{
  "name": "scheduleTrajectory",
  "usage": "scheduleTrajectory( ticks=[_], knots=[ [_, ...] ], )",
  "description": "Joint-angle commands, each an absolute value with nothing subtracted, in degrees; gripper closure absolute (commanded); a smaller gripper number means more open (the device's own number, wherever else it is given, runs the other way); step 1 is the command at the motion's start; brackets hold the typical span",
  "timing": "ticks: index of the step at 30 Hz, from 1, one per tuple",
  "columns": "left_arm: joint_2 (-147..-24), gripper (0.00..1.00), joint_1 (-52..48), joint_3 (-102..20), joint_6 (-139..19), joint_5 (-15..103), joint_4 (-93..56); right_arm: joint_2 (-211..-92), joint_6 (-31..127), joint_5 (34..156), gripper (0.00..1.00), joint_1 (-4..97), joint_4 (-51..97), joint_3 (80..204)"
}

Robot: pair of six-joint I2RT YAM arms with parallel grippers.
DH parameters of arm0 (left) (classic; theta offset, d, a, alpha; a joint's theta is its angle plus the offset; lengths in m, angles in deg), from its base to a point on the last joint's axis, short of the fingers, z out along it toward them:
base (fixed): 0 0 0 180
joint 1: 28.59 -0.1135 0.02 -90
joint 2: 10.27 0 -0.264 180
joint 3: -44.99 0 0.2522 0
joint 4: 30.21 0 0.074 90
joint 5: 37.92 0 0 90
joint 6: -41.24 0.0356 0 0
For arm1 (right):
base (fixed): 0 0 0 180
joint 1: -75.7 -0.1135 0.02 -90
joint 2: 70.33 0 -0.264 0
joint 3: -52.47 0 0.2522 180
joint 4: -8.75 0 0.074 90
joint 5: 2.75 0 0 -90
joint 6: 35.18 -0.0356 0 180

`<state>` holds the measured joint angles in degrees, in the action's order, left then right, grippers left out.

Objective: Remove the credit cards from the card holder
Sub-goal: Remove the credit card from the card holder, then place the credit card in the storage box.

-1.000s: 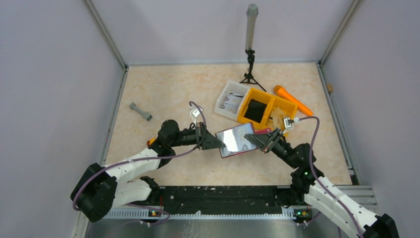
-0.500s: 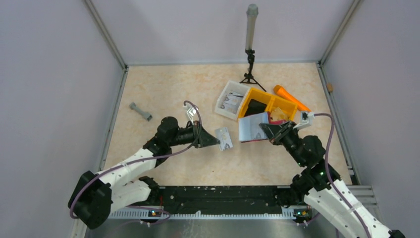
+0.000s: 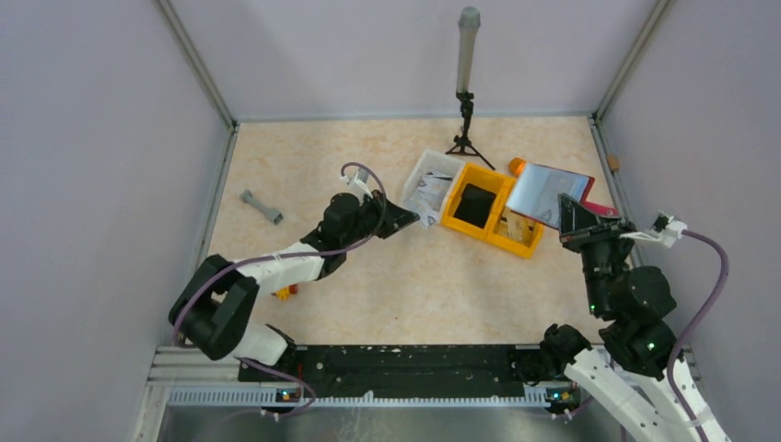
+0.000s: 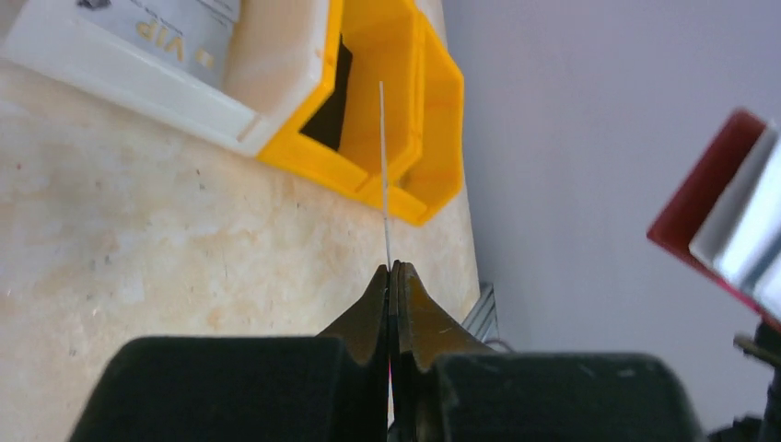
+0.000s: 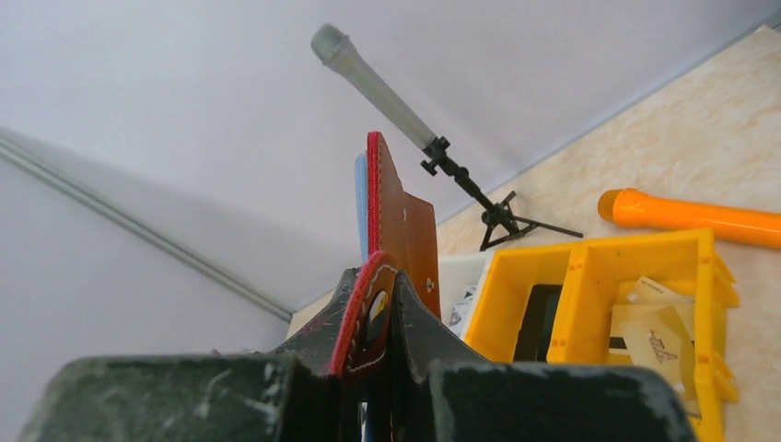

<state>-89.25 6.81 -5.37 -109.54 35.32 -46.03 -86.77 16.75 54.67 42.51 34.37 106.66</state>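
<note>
Task approx. halfway, by my read. One card (image 4: 383,166) is out of the card holder (image 3: 550,191): the left gripper (image 3: 405,219) is clamped tight on it, seen edge-on as a thin white line in the left wrist view, raised off the table just left of the yellow bin (image 3: 485,233). It sits by the near corner of the white tray (image 3: 413,181), which touches the bin's left side.

The right gripper (image 3: 573,219) is clenched on the holder's lower edge and holds it upright in the air over the bin's right end. The holder is open, w/ a pale face turned to the top cam. A bluish edge shows behind the red leather in the right wrist view, so prob. at least 1 more card is inside; can't tell how many.

Left to do: set the loose card down and pull out the rest.

Surface is a beige marbled tabletop (image 3: 304,166), flat and matte. An orange tube (image 3: 518,167) lies just behind the bin's right end. A tripod (image 3: 467,138) w/ a grey pole stands behind the bin, and a grey dumbbell-shaped piece (image 3: 262,207) lies far left of it. Pale lilac walls (image 3: 110,138) close in three sides.
</note>
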Motion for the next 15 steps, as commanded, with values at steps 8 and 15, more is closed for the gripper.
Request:
scheduleTrajectory(
  ticks=[8,15],
  knots=[
    [-110.4,1.0,8.4,-23.1,-121.6,51.5,-60.5,-84.7,16.8,50.5,1.0,42.8,28.9,108.5],
    [-120.0,1.0,8.4,-31.8,-125.0,59.8,-59.2,-82.8,17.3,50.6,1.0,42.8,26.3,106.8]
  ],
)
